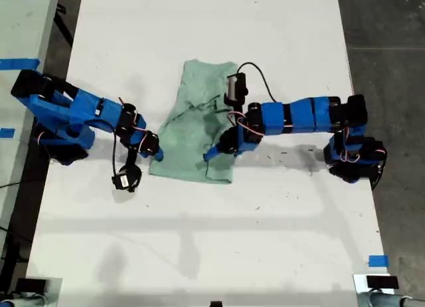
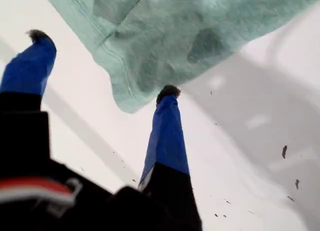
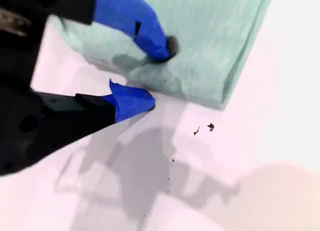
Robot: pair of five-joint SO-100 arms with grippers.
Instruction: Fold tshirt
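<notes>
Overhead and wrist-level views of the tshirt (image 1: 192,131), which lies crumpled and partly doubled over near the middle of the white bench (image 1: 199,240), between the two blue arms. The arm entering from the exterior view's right carries the first end effector (image 1: 151,151), which sits at the garment's lower corner on that side. In the first wrist view, the first end effector (image 2: 102,63) has its two blue fingers spread wide apart and holds nothing. One dark fingertip (image 2: 169,91) is just at the rounded, hemmed corner of the tshirt (image 2: 200,36), and the other lies well off the cloth over bare bench. The arm entering from the exterior view's left carries the second end effector (image 1: 214,152), which sits over the cloth near its lower left edge. In the second wrist view, the second end effector (image 3: 160,73) also stands apart. One fingertip (image 3: 169,46) rests on top of the tshirt (image 3: 215,36), and the other sits on the bench just beside the folded edge. No cloth is visibly pinched. A few dark specks (image 3: 210,126) lie on the bench nearby.
</notes>
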